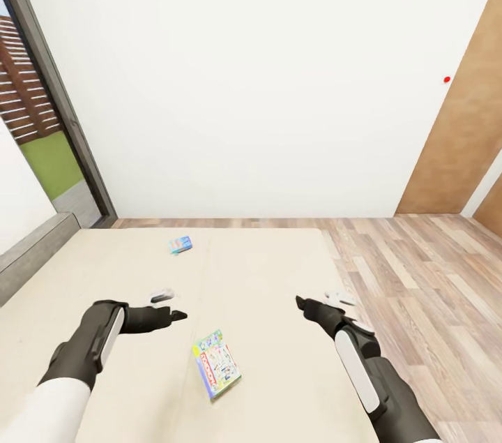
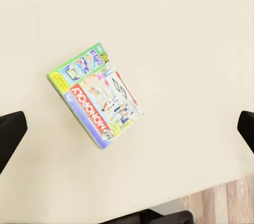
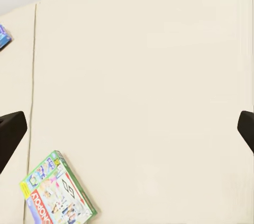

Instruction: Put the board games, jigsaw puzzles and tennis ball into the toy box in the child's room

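Two board games lie flat on the beige bed point(image 1: 279, 359). The green-edged one with a white busy cover point(image 1: 217, 363) rests near the bed's front, between my two arms; it also shows as the green-edged game point(image 2: 96, 95) and the green-edged game point(image 3: 57, 196). The much smaller blue game point(image 1: 180, 245) lies farther back, near the bed's far edge, and shows as a blue corner point(image 3: 3, 37). My left gripper point(image 1: 176, 312) hovers open to the left of the green-edged game. My right gripper point(image 1: 305, 304) hovers open to its right. Neither holds anything.
A grey headboard point(image 1: 35, 251) runs along the bed's left side under a tall window point(image 1: 38, 122). Wood-plank floor point(image 1: 418, 275) lies to the right of the bed. A white wall stands behind, with a small red button point(image 1: 447, 79) beside a wooden door point(image 1: 464, 143).
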